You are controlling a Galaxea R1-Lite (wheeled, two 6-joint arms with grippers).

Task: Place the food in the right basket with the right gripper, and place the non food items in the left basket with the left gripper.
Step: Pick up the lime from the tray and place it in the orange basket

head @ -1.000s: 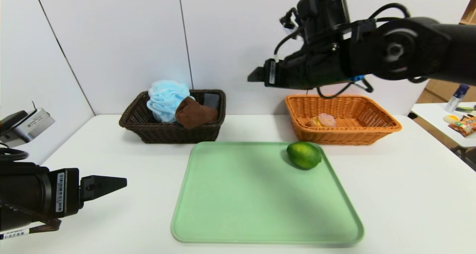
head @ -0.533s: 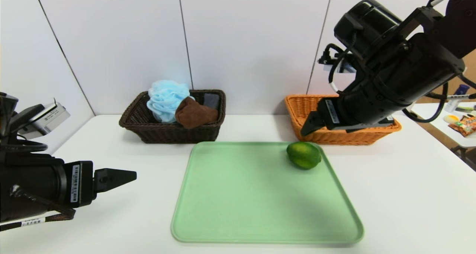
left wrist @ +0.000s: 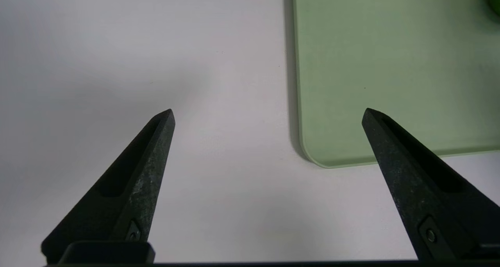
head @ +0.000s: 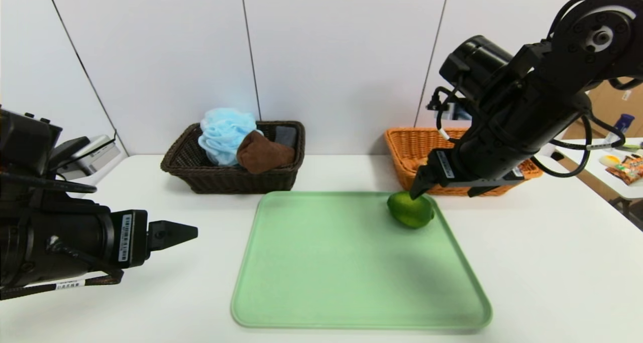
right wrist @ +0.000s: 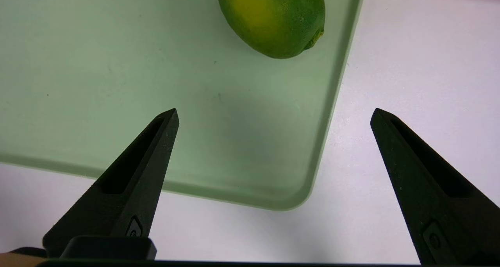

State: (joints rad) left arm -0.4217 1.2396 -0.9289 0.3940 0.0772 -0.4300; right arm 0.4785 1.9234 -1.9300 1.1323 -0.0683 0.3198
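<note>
The green citrus fruit (head: 410, 210) lies at the far right corner of the green tray (head: 351, 277); it also shows in the right wrist view (right wrist: 273, 18). My right gripper (head: 418, 188) hangs open and empty above and in front of it. The orange basket (head: 407, 147) stands behind, largely covered by my right arm; the bun is hidden. The dark brown basket (head: 201, 175) holds the blue pouf (head: 223, 134), the brown towel (head: 263, 153) and the dark grey towel (head: 285, 134). The bottle is partly visible. My left gripper (head: 188, 231) is open and empty at the left.
The tray's near left corner (left wrist: 332, 157) shows between my left fingers. White wall panels stand close behind both baskets. A side table (head: 603, 157) with small items stands at the far right. Bare white tabletop (head: 552, 262) lies right of the tray.
My right arm swung down from above the orange basket to the fruit on the tray. My left gripper moved a little to the right.
</note>
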